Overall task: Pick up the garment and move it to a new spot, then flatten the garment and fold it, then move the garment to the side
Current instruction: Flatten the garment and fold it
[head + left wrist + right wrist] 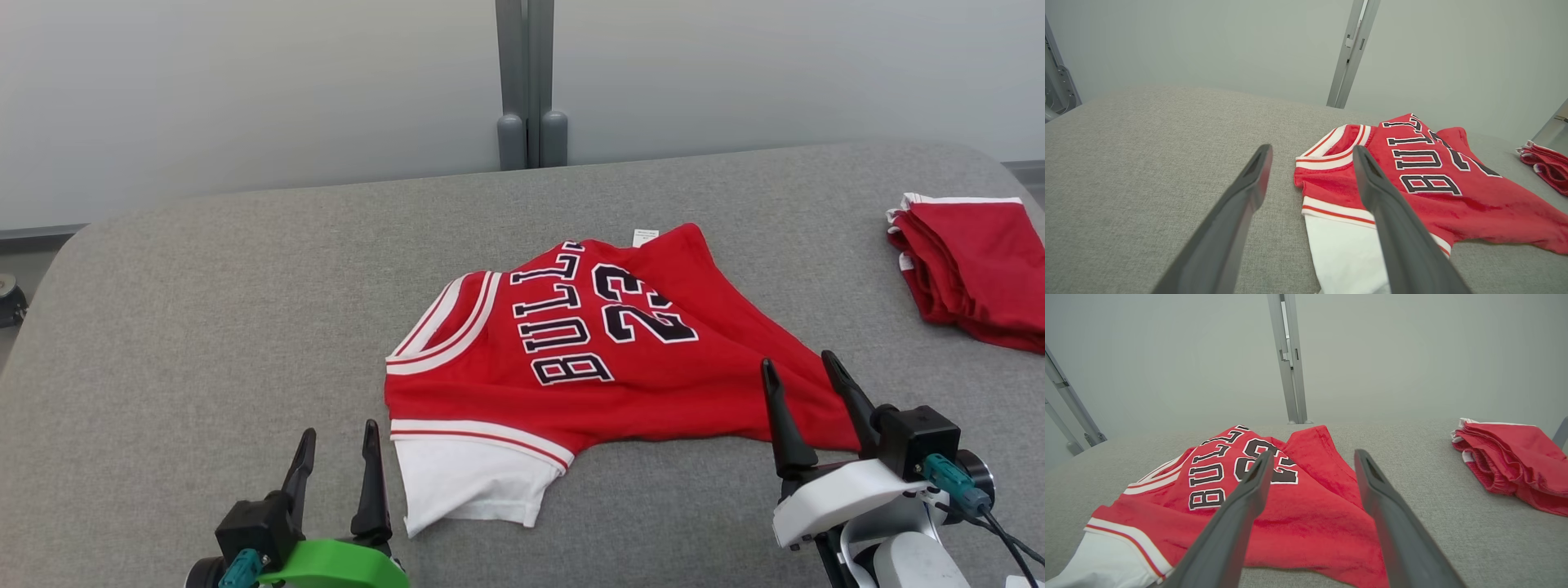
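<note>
- Near left: our left gripper (340, 430), jaws open and empty, just beside the jersey's white part.
- Near right: our right gripper (798, 361), jaws open and empty, at the jersey's right edge.
- Centre: the jersey (620, 384) lies rumpled on the grey table (204, 327), between our grippers.
- Far right: we see a folded red cloth (971, 269), well apart from the jersey.
- Far: a grey post (526, 82).

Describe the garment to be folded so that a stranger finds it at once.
Look at the middle of the grey table. There lies a red jersey with black letters and a white part. The other red garment, at the right edge, shows no letters.
</note>
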You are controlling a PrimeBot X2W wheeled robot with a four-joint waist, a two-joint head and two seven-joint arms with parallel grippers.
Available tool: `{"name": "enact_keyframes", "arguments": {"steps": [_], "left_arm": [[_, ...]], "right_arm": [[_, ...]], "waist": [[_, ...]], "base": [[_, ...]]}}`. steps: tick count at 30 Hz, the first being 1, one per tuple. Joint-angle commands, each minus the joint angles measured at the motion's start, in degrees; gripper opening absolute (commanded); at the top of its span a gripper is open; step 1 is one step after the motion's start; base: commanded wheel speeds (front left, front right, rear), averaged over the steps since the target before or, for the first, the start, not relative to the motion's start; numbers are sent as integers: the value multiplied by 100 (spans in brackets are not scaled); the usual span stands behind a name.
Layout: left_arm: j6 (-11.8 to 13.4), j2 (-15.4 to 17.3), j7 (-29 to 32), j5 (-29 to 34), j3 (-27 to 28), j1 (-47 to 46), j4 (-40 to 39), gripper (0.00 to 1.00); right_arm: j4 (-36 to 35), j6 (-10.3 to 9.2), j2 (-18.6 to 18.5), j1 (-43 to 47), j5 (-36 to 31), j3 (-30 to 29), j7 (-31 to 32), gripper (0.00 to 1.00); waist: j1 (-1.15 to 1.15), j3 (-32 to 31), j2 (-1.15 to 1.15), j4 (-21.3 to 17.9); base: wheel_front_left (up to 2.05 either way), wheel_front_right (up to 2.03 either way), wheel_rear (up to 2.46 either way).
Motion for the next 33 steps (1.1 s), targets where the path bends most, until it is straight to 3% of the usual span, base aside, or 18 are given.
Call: {"name": "enact_keyframes", "arguments": {"steps": [1, 15, 25, 33], "left_arm": [[-22, -1, -19, 14, 25, 58, -15, 100], [-96, -5, -16, 48, -31, 132, 41, 100], [-392, 86, 749, -152, -419, 380, 471, 100], [-438, 46, 817, -364, -454, 110, 1058, 100]], "right_arm": [[15, -9, -5, -5, 59, 13, -44, 100], [56, -9, -5, -64, 85, 13, -108, 100], [119, -9, -4, -110, 100, -22, -125, 100], [197, -9, -6, -225, 79, -7, -129, 100]], "waist": [[0, 5, 0, 2], [0, 67, 0, 1], [0, 208, 0, 7], [0, 349, 0, -105]], "base": [[0, 0, 0], [0, 0, 0], [0, 0, 0], [0, 0, 0]]}}
